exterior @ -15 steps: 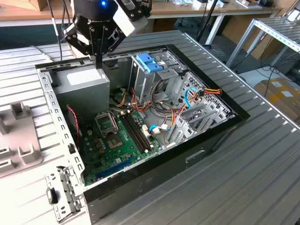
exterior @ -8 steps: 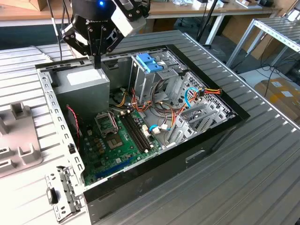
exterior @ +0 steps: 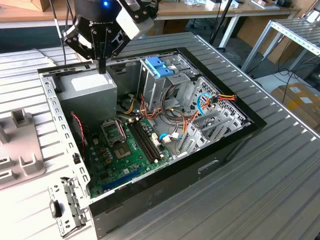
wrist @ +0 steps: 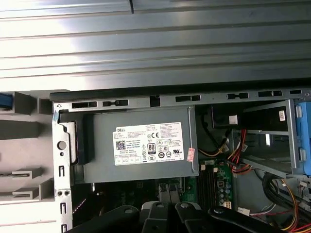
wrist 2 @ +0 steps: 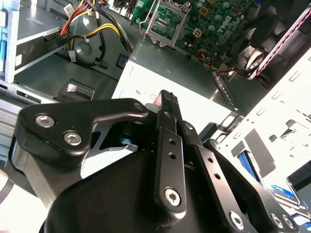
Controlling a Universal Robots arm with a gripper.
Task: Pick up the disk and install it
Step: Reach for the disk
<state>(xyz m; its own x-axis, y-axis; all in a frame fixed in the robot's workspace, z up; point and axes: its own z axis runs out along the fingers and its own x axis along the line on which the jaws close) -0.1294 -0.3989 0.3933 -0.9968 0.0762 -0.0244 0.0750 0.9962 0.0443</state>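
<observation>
A ribbed metal table (exterior: pixel 280 165) is seen carrying an open desktop computer case (exterior: pixel 200 167), laid on its side with its interior exposed. On the exterior view's left, beside the case, a pale grey slotted fixture (exterior: pixel 20 150) is set on the table.

Inside the case, a grey power supply (exterior: pixel 92 92) is mounted in the corner nearest that fixture, its labelled face turned upward. A green motherboard (exterior: pixel 122 155) is laid flat next to it, and a tall metal drive cage (exterior: pixel 148 85) topped by a blue plastic latch (exterior: pixel 159 65) is placed further toward the exterior view's right. Bundled red, yellow and orange wires (exterior: pixel 172 107) are run between the cage and the board, and a thin blue data cable (exterior: pixel 202 105) is looped beyond them.

The black gripper (exterior: pixel 102 67) is held over the power supply's upper face, close to the case's far wall. Its fingers are pressed together and nothing is pinched between them; whether the tips touch the supply cannot be told.

Of the disk (wrist: pixel 3 99), a bright blue end is seen in the first wrist view, cut off by the picture's edge. It is placed on the grey fixture outside the case wall, well apart from the gripper.
</observation>
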